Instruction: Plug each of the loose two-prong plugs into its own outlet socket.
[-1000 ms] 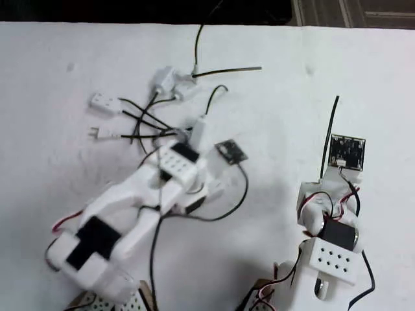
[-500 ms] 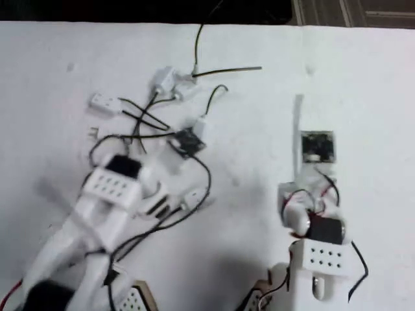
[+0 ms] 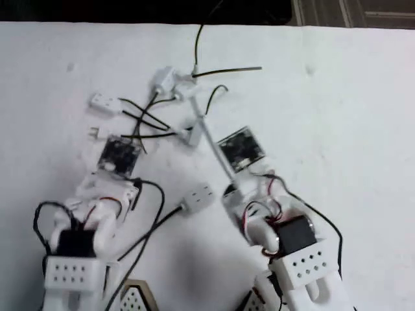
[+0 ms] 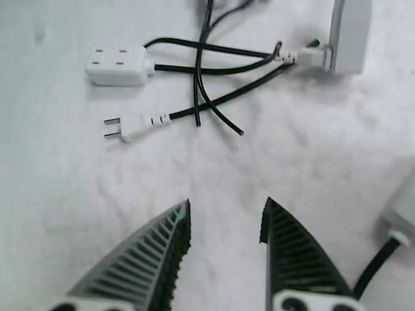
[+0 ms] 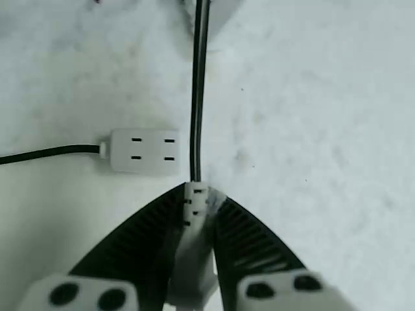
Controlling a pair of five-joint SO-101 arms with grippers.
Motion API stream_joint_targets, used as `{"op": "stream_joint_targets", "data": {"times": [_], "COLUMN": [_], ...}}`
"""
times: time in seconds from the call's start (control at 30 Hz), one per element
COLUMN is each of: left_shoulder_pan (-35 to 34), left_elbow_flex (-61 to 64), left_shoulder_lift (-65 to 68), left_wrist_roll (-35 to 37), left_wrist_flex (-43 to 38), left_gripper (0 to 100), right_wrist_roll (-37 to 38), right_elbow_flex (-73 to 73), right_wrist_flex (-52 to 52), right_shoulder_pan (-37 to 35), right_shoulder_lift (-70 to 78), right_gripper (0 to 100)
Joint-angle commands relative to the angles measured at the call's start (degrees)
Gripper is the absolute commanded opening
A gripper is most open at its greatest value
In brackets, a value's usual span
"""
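My left gripper [image 4: 225, 207] hangs open over bare table. Beyond it lie a loose white two-prong plug [image 4: 133, 125] [image 3: 97, 133] and a white outlet socket [image 4: 117, 65] [image 3: 104, 102] among crossed black cords. My right gripper [image 5: 198, 191] is shut on a white slotted cord end [image 5: 194, 214], whose black cord [image 5: 198, 91] runs straight away from it. Just beside its tip, a second white outlet socket [image 5: 144, 151] [image 3: 198, 196] lies flat on the table with its slots up.
A white block [image 4: 350, 32] with a plug [image 4: 311, 57] at its side sits past the cords. Two small white adapters [image 3: 165, 79] lie at the back with more black cord. The white table [image 3: 350, 97] spreads wide to the right.
The left arm pulled back from the cord cluster toward the near left. The right arm swung left to the table's middle, its held cord end carried along.
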Motion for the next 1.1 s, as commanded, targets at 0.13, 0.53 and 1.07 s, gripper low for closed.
{"op": "stream_joint_targets", "data": {"times": [0.13,0.53,1.07], "left_shoulder_pan": [-0.7,-0.8,-1.1], "left_elbow_flex": [8.0,9.9,9.9], "left_shoulder_lift": [-19.6,-24.2,-24.2], "left_wrist_roll": [4.8,4.5,4.4], "left_wrist_flex": [-0.4,5.5,6.7], "left_gripper": [18,18,18], "right_wrist_roll": [-0.4,-0.4,-0.4], "right_elbow_flex": [-4.1,5.5,-3.6], "right_wrist_flex": [-0.7,-19.2,-17.6], "right_shoulder_pan": [-9.1,-10.2,-5.8], "right_shoulder_lift": [-0.5,13.0,42.4], "right_gripper": [1.7,1.7,8.1]}}
